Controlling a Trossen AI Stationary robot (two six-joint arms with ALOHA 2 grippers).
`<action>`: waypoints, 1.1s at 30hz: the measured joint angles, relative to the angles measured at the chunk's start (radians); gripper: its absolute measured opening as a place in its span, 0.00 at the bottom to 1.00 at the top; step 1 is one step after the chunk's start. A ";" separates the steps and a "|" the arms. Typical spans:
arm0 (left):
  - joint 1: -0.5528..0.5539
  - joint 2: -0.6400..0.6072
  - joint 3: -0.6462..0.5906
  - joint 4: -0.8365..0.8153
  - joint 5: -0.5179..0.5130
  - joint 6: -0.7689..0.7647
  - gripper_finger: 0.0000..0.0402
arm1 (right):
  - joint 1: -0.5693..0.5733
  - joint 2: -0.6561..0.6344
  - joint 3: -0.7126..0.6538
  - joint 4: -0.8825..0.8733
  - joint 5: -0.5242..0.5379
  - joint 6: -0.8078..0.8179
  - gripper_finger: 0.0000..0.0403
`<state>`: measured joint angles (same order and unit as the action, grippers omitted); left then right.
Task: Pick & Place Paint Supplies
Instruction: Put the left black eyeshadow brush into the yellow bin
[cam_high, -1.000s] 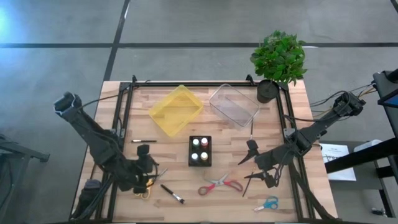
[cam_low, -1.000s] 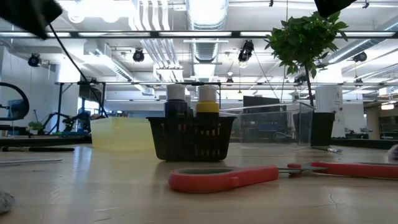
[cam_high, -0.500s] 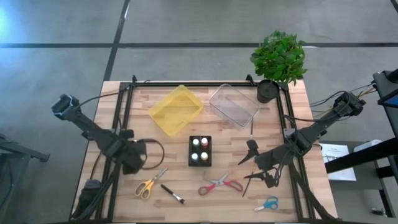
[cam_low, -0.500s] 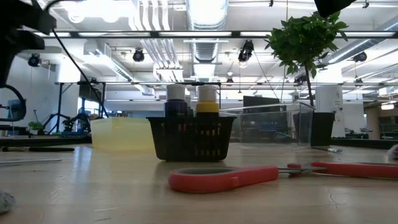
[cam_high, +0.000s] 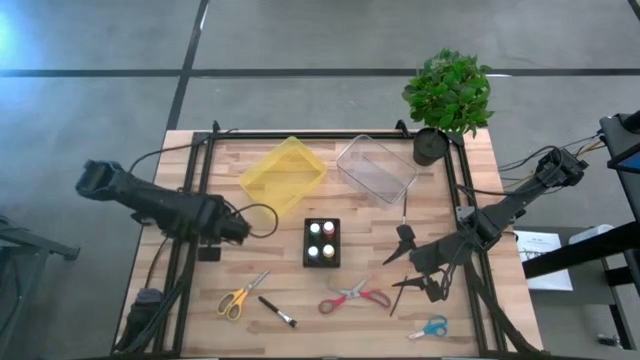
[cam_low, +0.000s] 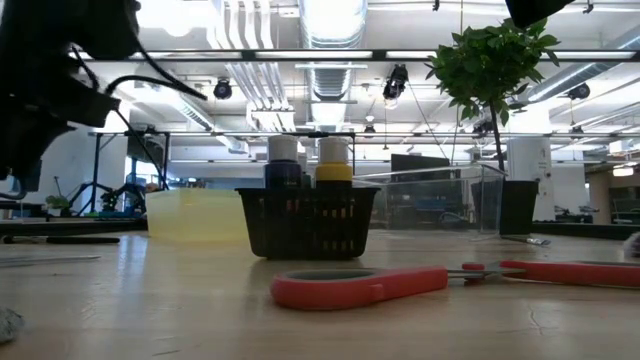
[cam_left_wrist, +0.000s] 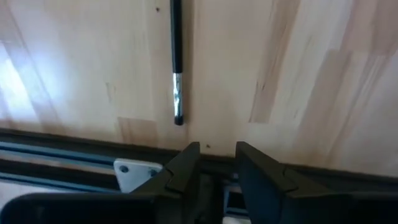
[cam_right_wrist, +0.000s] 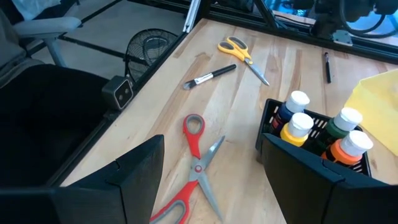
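Observation:
A thin dark-handled brush (cam_left_wrist: 177, 68) lies flat on the wood just beyond my left gripper (cam_left_wrist: 216, 155). That gripper points down over the left frame rail, its fingers slightly apart with nothing between them. In the high view the left arm (cam_high: 180, 212) covers this brush. Yellow scissors (cam_high: 238, 296), a wide-bristled brush (cam_high: 277, 311), red scissors (cam_high: 354, 296) and blue scissors (cam_high: 429, 327) lie along the near side. Paint bottles stand in a black basket (cam_high: 321, 241). My right gripper (cam_high: 405, 262) waits open, right of the basket.
A yellow bin (cam_high: 283, 176) and a clear bin (cam_high: 376, 168) stand at the back, with a potted plant (cam_high: 447, 95) at the far right corner. Another thin brush (cam_high: 405, 205) lies near the clear bin. Black frame rails (cam_high: 196, 190) run along the table's sides.
My left gripper has swung from above the yellow scissors toward the table's far edge, and now hangs by the thin brush at the left rail. It has tipped over to point down. The yellow scissors now lie uncovered.

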<state>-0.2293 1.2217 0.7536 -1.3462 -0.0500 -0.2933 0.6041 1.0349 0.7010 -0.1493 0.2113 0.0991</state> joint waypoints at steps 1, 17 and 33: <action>0.007 0.000 0.000 0.009 0.006 0.002 0.27 | 0.000 0.000 0.000 0.000 0.000 -0.002 0.65; 0.162 0.307 0.017 0.122 -0.033 0.101 0.27 | 0.000 0.000 0.000 -0.001 -0.001 -0.012 0.65; 0.233 0.463 0.042 0.136 -0.001 0.136 0.27 | 0.000 0.000 0.000 -0.019 -0.004 -0.025 0.65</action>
<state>0.0036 1.6848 0.7961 -1.2102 -0.0515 -0.1570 0.6041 1.0348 0.7010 -0.1688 0.2077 0.0746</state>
